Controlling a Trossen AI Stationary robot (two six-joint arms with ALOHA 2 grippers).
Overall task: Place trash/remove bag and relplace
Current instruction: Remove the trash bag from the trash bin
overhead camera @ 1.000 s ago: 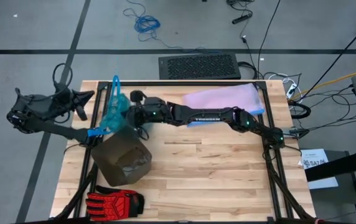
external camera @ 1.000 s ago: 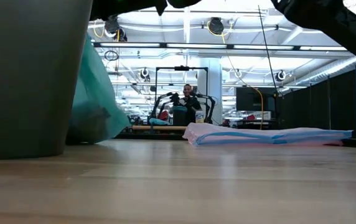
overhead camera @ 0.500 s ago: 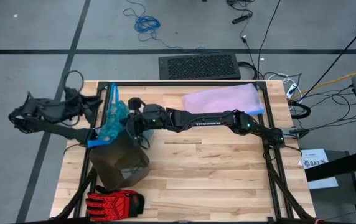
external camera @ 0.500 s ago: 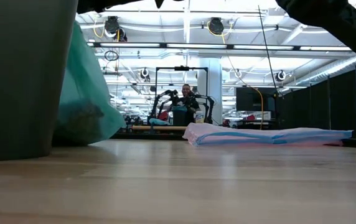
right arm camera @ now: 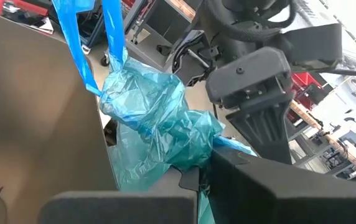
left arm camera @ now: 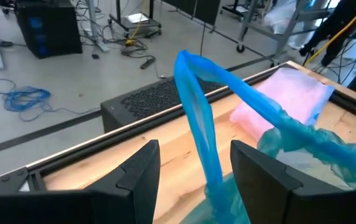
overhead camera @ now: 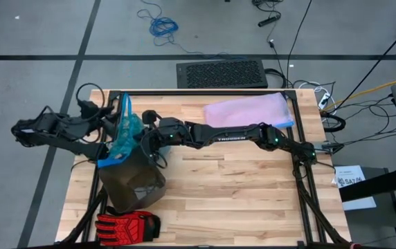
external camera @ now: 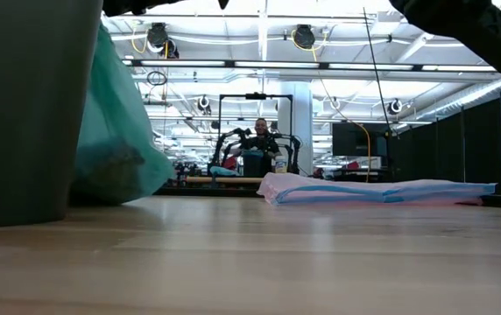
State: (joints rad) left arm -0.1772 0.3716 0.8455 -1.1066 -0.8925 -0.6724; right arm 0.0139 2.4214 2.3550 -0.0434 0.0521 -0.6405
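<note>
The teal-green bag [overhead camera: 124, 131] hangs bunched at the far side of the dark bin [overhead camera: 134, 183], out of it. Its lower end [external camera: 119, 171] reaches down to table level behind the bin. My right gripper [overhead camera: 147, 141], reaching across from the right, is shut on the bag. My left gripper [overhead camera: 109, 119] stands open at the table's left. Its fingers stand on either side of the bag's upright blue drawstring loop [left arm camera: 196, 118]; I cannot tell whether they touch it. A second blue loop [overhead camera: 108, 160] droops by the bin's rim. The trash shows dimly as a dark lump through the bag's lower part. My right gripper [right arm camera: 196, 177] pinches a bunch of the bag's crumpled upper plastic [right arm camera: 193, 152] between its two fingers, several layers gathered. The fingers come in about level from the table's right. The bag hangs below and beside them against the bin's wall [right arm camera: 35, 112].
A pale lilac bag with a blue rim [overhead camera: 250, 111] lies flat at the far right. A red-and-black glove [overhead camera: 129, 225] lies at the near left corner. Bare wood spans the middle and near right. Far behind the table, a person [external camera: 262, 131] shows in the low view.
My left gripper has moved toward the table's right, toward the bag, and sunk a little. My right gripper has shifted slightly toward the near edge with the bag. The bin has slid a little toward the table's left edge, and the bag's lower part now bulges out more behind it.
</note>
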